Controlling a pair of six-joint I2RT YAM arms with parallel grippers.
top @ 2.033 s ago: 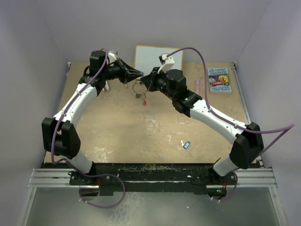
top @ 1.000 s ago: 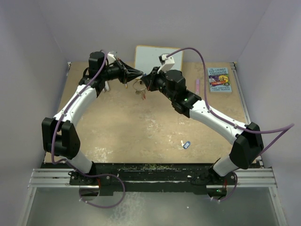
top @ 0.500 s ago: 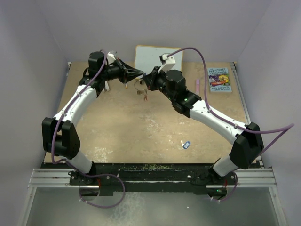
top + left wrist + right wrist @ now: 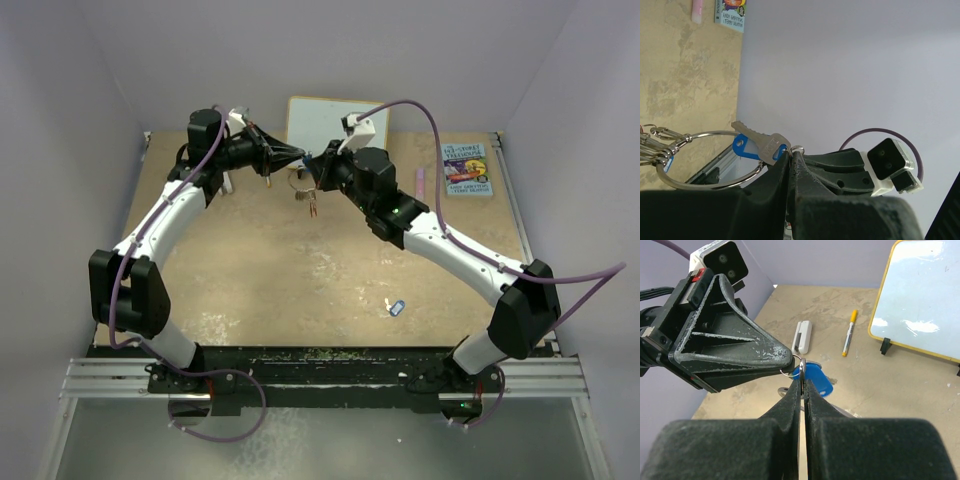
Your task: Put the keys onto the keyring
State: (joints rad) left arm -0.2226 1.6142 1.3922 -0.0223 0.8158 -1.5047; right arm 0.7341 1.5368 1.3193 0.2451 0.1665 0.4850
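Note:
My left gripper (image 4: 300, 156) is shut, and the thin silver keyring (image 4: 705, 160) hangs from its tips above the table's far middle. Several keys (image 4: 308, 204) dangle from the ring, clustered at the left edge of the left wrist view (image 4: 652, 150). My right gripper (image 4: 316, 170) is shut on a silver key (image 4: 760, 142) with a blue tag (image 4: 814, 380). Its tips (image 4: 801, 376) meet the left gripper's tips (image 4: 785, 357), with the key's small ring (image 4: 791, 366) between them. Another blue-tagged key (image 4: 394, 307) lies on the table near right.
A small whiteboard (image 4: 325, 122) stands at the back behind the grippers. A yellow-capped marker (image 4: 849, 332) and a white eraser (image 4: 802, 336) lie beside it. A book (image 4: 466, 168) and a pink marker (image 4: 421, 183) lie at the far right.
The ring and its hanging keys have swung a little under the grippers. My right gripper has edged slightly toward the left gripper's tips. Both arms otherwise stay put.

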